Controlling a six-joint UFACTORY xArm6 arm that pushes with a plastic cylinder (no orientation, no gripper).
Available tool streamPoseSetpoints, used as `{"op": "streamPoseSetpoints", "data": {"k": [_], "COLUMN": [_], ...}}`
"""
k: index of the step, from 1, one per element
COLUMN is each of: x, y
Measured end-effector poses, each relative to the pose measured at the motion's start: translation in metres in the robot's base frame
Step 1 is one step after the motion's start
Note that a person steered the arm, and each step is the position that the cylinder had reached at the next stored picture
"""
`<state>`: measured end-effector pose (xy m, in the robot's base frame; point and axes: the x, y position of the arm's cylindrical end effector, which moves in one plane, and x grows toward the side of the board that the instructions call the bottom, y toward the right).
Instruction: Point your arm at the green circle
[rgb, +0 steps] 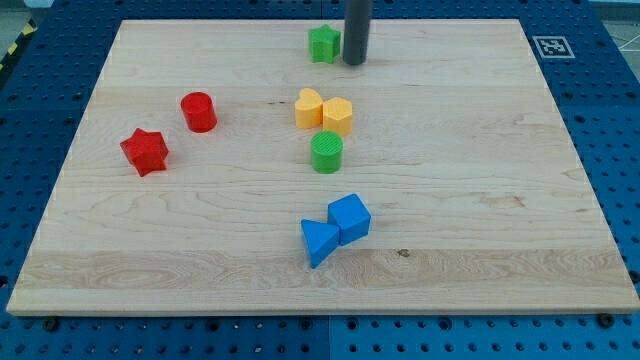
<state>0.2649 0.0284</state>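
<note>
Blue pegboard surrounds a pale wooden table (500, 200), on which eight small blocks are scattered. No jaws are fitted to this arm, so nothing can be said of them being apart or together; only a dark rod is seen, and its tip (354, 62) rests near the view's top edge, just to the right of a green star (323, 44), close beside it and possibly touching.

The green circle (326, 152) is found near the middle of the table, well below the tip. Between the two, a yellow heart (309, 107) and a yellow hexagon (337, 116) are set side by side, the hexagon almost touching the top of the green circle. A red cylinder (198, 111) and a red star (144, 151) lie well apart to the view's left, and a blue cube (349, 217) and blue triangle (318, 241) are placed together toward the view's bottom.

The task is judged not yet done. If a straight path downward is taken, the yellow hexagon is likely to be struck and driven into the green circle, which would be shoved away. The green star could also be mistaken for the target, being green and nearest. An approach round the view's right side would probably be safer.
</note>
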Motion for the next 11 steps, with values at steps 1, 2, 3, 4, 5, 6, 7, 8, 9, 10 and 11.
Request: {"op": "streamPoseSetpoints", "data": {"k": [1,2,3,4,5,6,7,8,9,10,11], "x": [-0.013,-0.013,-0.006,0.035,0.095,0.154,0.219,0.263,0.245,0.208,0.215], "y": [-0.027,-0.037,-0.024,0.013,0.050,0.083,0.097,0.072,0.021,0.004,-0.025]}}
